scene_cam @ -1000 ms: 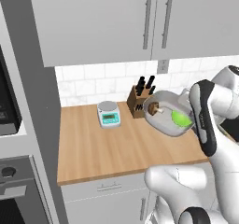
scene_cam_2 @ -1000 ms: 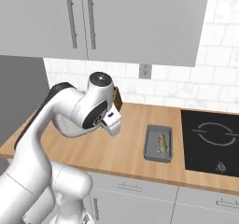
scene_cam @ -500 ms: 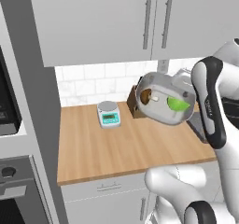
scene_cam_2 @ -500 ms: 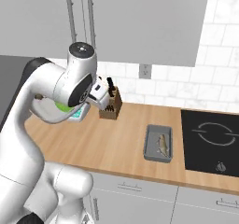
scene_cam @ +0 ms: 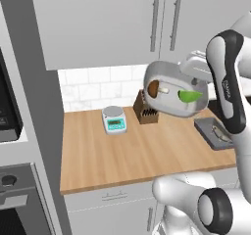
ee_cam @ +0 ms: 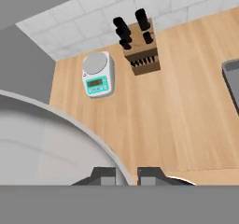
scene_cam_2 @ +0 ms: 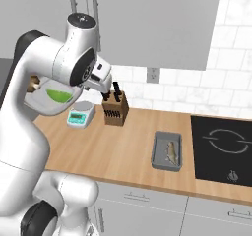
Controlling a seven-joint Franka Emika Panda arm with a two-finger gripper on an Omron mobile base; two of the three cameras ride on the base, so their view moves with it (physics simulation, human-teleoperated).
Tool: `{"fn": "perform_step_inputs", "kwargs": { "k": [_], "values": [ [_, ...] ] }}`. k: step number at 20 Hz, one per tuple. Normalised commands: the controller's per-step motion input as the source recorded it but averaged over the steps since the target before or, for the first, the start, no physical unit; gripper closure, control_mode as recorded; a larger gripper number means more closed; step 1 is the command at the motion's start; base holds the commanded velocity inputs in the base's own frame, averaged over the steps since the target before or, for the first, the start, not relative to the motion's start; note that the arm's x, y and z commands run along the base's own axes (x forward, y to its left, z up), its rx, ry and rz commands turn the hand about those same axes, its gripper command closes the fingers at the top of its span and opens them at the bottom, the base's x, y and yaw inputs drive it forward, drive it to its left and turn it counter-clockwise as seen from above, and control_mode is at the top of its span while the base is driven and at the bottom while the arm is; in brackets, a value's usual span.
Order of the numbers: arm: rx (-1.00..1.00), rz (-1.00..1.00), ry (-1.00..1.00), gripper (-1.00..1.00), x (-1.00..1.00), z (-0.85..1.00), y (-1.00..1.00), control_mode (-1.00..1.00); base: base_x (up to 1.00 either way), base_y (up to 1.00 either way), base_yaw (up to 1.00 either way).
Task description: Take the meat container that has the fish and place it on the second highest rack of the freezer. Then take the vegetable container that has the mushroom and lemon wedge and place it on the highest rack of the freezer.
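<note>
The vegetable container [scene_cam: 172, 96] hangs high over the counter, tipped so its pale inside faces the left base camera. The mushroom [scene_cam: 154, 88] and the green lemon wedge [scene_cam: 190, 96] lie in it. My gripper [scene_cam: 197, 81] is shut on its rim. From the right base view the vegetable container [scene_cam_2: 45, 101] sits behind the arm with the lemon wedge [scene_cam_2: 58, 96] inside and my gripper [scene_cam_2: 75, 89] at its edge. In the hand view my gripper [ee_cam: 127, 175] pinches the container's rim [ee_cam: 70, 125]. The meat container [scene_cam_2: 167, 151] with the fish [scene_cam_2: 172, 153] rests on the counter.
A small kitchen scale [scene_cam: 114, 120] and a wooden knife block [scene_cam: 146, 109] stand at the back of the wooden counter [scene_cam: 137, 155]. A black cooktop [scene_cam_2: 224, 149] lies right of the tray. Grey wall cupboards [scene_cam: 127, 18] hang above; a dark oven [scene_cam: 12, 199] is at the left.
The arm has swung left and lifted the vegetable container higher, tilting it toward the left camera. The tray with the fish has stayed put.
</note>
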Motion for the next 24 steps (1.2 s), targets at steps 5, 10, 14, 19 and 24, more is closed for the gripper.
{"fn": "perform_step_inputs", "kwargs": {
  "k": [5, 10, 14, 19, 24],
  "values": [
    [0.00, 0.00, 0.00, 1.00, 0.00, 0.00, 0.00, 1.00, -0.41, 0.00, 0.02],
    [0.00, 0.00, 0.00, 1.00, 0.00, 0.00, 0.00, 1.00, -0.75, 0.00, 0.18],
    [0.00, 0.00, 0.00, 1.00, 0.00, 0.00, 0.00, 1.00, -0.02, 0.00, 0.39],
    [0.00, 0.00, 0.00, 1.00, 0.00, 0.00, 0.00, 1.00, 0.15, 0.08, 0.72],
    [0.00, 0.00, 0.00, 1.00, 0.00, 0.00, 0.00, 1.00, 0.09, 0.06, 0.99]
  ]
}}
